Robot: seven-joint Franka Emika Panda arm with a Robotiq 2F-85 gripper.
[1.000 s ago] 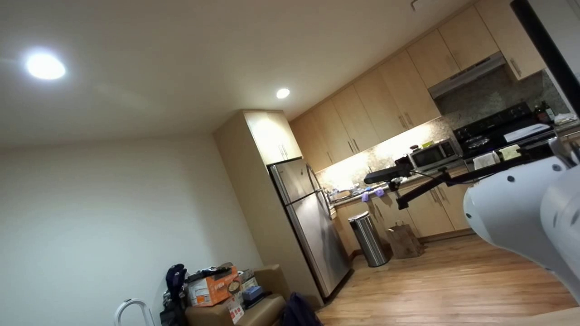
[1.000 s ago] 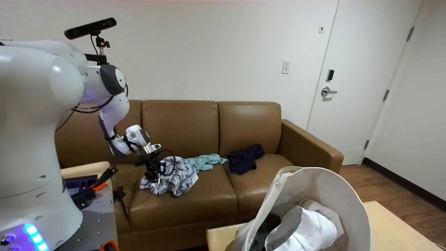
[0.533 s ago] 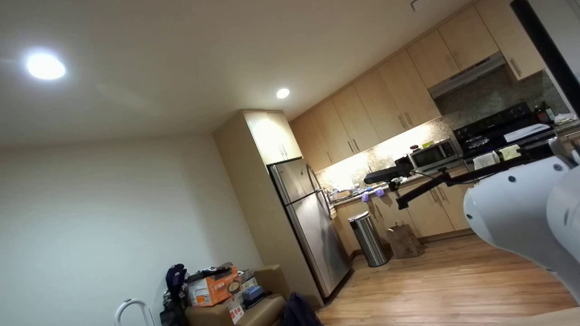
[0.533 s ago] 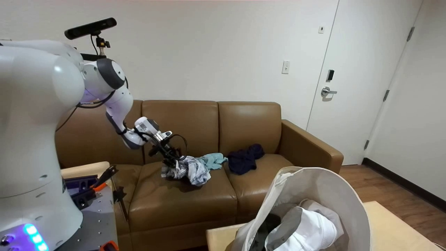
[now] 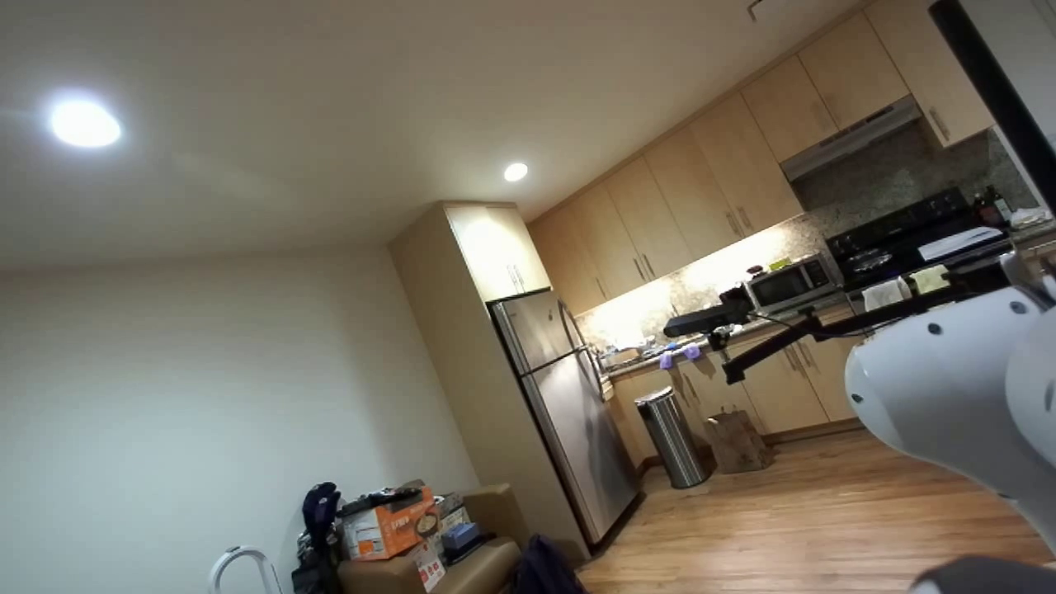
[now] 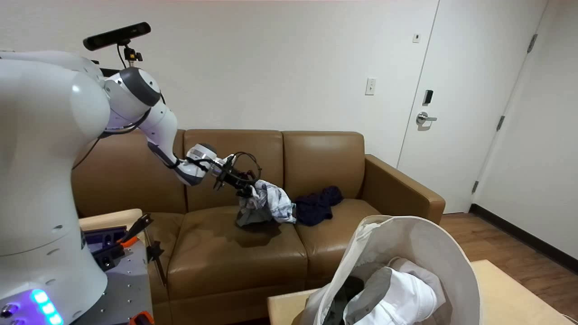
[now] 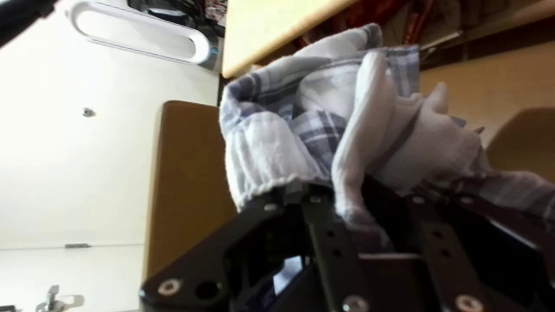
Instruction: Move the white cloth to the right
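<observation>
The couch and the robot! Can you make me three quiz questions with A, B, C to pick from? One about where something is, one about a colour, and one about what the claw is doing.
1. Where is the navy cloth?
A) in the bag
B) on the couch
C) on the floor

2. What colour is the couch?
A) green
B) white
C) brown

3. What is the gripper doing?
A) gripping the checked cloth
B) wide open, touching nothing
C) gripping the navy cloth

Right letters:
1 B: in an exterior view it lies crumpled on the seat.
2 C: its seat, back and arm all look brown there.
3 A: the wrist view shows the checked cloth bunched in its grip.
</observation>
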